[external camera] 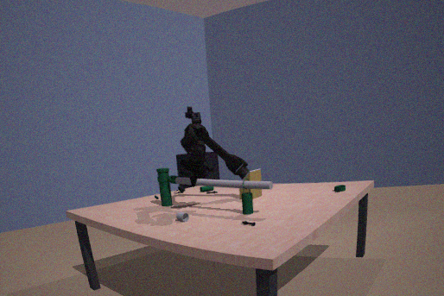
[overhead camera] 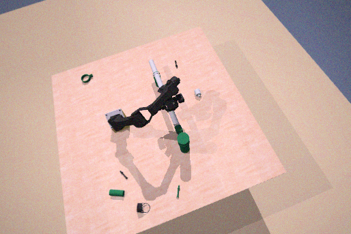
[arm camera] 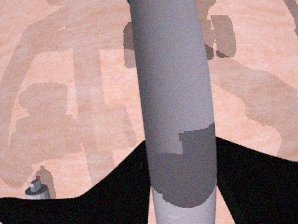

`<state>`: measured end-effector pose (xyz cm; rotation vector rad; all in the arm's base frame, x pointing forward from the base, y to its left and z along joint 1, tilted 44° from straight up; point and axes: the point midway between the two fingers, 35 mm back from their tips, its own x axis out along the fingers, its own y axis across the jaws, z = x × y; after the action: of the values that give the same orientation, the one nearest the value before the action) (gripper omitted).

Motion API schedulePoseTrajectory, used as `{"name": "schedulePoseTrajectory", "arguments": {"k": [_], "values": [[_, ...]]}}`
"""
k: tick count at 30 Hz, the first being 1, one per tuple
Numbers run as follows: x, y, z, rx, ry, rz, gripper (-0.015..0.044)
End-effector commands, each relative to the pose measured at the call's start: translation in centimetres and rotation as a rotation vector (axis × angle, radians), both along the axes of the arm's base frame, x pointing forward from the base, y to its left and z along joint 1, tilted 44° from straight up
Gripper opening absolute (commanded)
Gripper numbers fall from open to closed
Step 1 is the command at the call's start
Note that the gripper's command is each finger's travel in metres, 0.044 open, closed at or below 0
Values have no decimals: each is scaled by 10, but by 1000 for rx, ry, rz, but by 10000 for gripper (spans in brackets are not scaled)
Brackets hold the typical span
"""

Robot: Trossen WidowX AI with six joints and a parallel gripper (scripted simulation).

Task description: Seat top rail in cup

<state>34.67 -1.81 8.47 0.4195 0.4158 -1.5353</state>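
Observation:
The grey rail [overhead camera: 174, 118] [external camera: 233, 184] [arm camera: 175, 75] lies roughly level above the table. My gripper [arm camera: 174, 143] is shut on the rail, between its cup end and the loop cap; its fingers flank the rail in the wrist view. The big green post [overhead camera: 184, 144] [external camera: 165, 192] stands upright. The green rail-end cup [overhead camera: 178, 129] [external camera: 173, 179] sits high on its side, near the post cap. The rail's cut end meets the cup; how deep it sits is hidden. The rail's other end passes over the short green post [external camera: 247, 204], through the loop cap, and sticks out beyond.
A small white fitting [overhead camera: 198, 92] [external camera: 182, 217] [arm camera: 36, 192] lies beside the rail. A green ring [external camera: 339, 188], a green cylinder [overhead camera: 117, 193], a black looped part [overhead camera: 140, 207] and a green stick [overhead camera: 178, 192] lie farther off. A yellow block [external camera: 256, 187] stands behind the rail.

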Motion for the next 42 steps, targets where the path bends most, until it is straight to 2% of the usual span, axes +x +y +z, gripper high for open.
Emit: {"name": "schedulePoseTrajectory", "arguments": {"k": [1, 42], "values": [[1, -2, 6, -13, -3, 9, 0], [1, -9, 12, -5, 3, 0, 0]]}}
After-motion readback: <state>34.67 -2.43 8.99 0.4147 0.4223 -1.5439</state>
